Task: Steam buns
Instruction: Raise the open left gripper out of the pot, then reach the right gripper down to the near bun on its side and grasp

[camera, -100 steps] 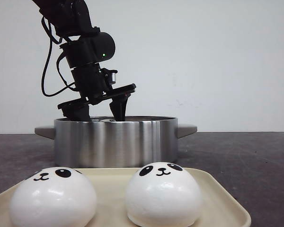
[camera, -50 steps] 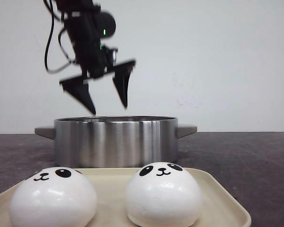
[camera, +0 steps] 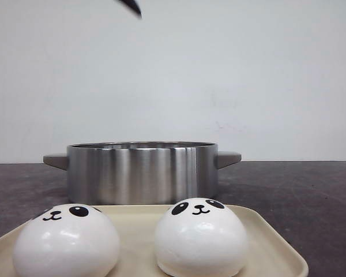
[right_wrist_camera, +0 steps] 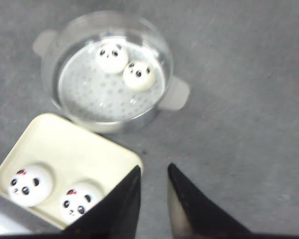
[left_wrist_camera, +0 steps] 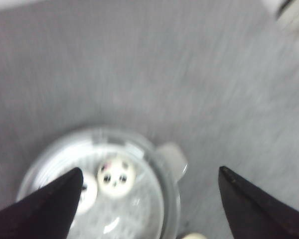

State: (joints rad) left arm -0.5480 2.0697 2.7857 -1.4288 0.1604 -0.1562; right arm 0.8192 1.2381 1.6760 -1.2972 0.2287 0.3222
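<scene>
Two white panda-faced buns (camera: 66, 241) (camera: 200, 236) sit on the cream tray (camera: 274, 249) at the front. Two more buns (right_wrist_camera: 112, 56) (right_wrist_camera: 139, 74) lie on the perforated floor of the steel pot (camera: 141, 172). High above the pot, my left gripper (left_wrist_camera: 150, 170) is wide open and holds nothing; the front view catches only one fingertip (camera: 132, 7) at the top edge. The blurred left wrist view looks down on the pot (left_wrist_camera: 167, 199) and its two buns. My right gripper (right_wrist_camera: 153, 167) hangs over bare table beside the tray (right_wrist_camera: 70, 144), its jaws a narrow gap apart and empty.
The pot has a side handle (camera: 228, 157) on each side. The tabletop (right_wrist_camera: 239, 124) is dark grey, and a plain white wall (camera: 265, 75) stands behind it.
My left gripper has lifted from the pot's rim straight up, open and empty, until only a fingertip shows at the top of the front view. Buns, pot and tray have not moved.
</scene>
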